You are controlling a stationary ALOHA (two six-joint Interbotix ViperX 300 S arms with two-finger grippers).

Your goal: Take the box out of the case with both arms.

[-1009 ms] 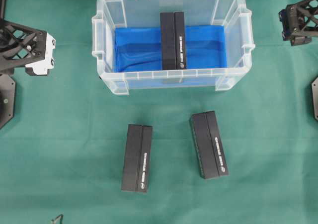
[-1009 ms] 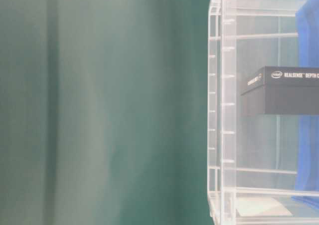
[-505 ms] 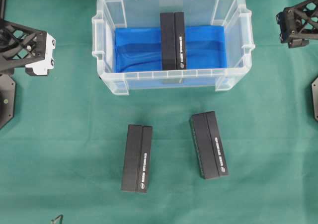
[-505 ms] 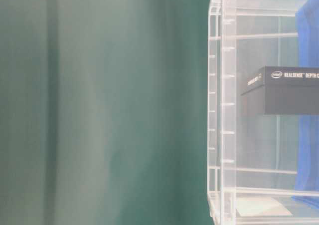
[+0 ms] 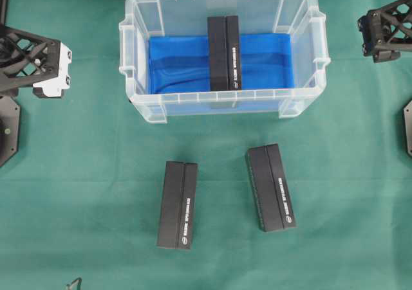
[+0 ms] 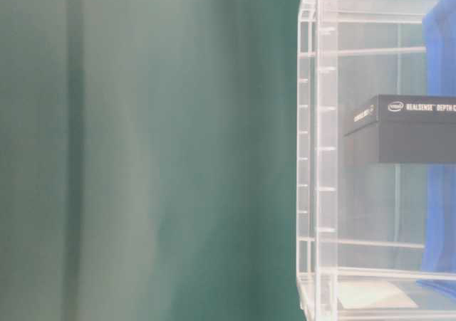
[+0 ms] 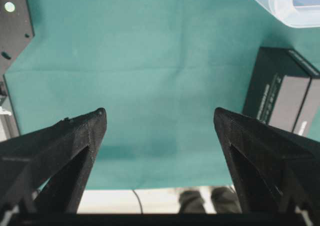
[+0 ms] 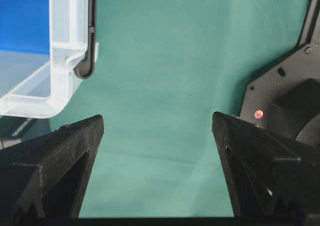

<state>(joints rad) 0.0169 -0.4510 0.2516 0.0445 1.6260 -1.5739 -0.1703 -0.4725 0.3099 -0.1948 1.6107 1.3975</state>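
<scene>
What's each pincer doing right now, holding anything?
Left pincer: open, empty, over bare green cloth.
Right pincer: open, empty, beside the clear tub.

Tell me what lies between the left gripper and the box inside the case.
In the overhead view: bare green cloth, then the case's clear left wall and blue lining separate the left gripper from the box.
</scene>
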